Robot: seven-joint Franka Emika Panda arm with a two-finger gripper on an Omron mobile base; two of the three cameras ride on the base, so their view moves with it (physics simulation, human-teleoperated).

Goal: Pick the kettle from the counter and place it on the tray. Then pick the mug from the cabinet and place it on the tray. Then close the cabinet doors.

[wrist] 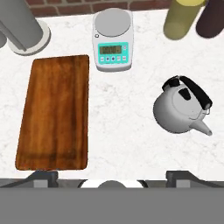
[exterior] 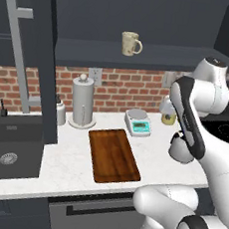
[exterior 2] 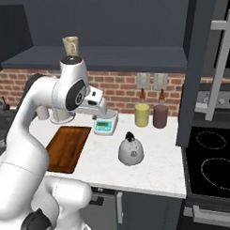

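Kettle [wrist: 181,110] first: it sits on the counter [wrist: 122,131], well to the right of the tray [wrist: 54,111] as my hand camera looks down, with the kitchen scale [wrist: 112,40] beyond the gap between them. Its dark handle arches over the top and the spout points away from the tray. My gripper [wrist: 111,177] hangs high above the marble with the jaws spread wide and nothing between them.

The mug [exterior: 130,43] waits on the cabinet shelf [exterior: 142,57], and a cabinet door [exterior: 39,63] stands open at the left.

What worries me is the descent. I am centred over bare counter, not over the kettle, so I must shift sideways before dropping; coming down as I am, I would close on nothing. The body is domed and smooth, so a pinch across it could squirt it out; the handle looks the safer hold, provided my fingers straddle it. A careless approach might also knock the yellow canister [exterior 2: 142,114] or maroon canister [exterior 2: 160,115] standing behind.
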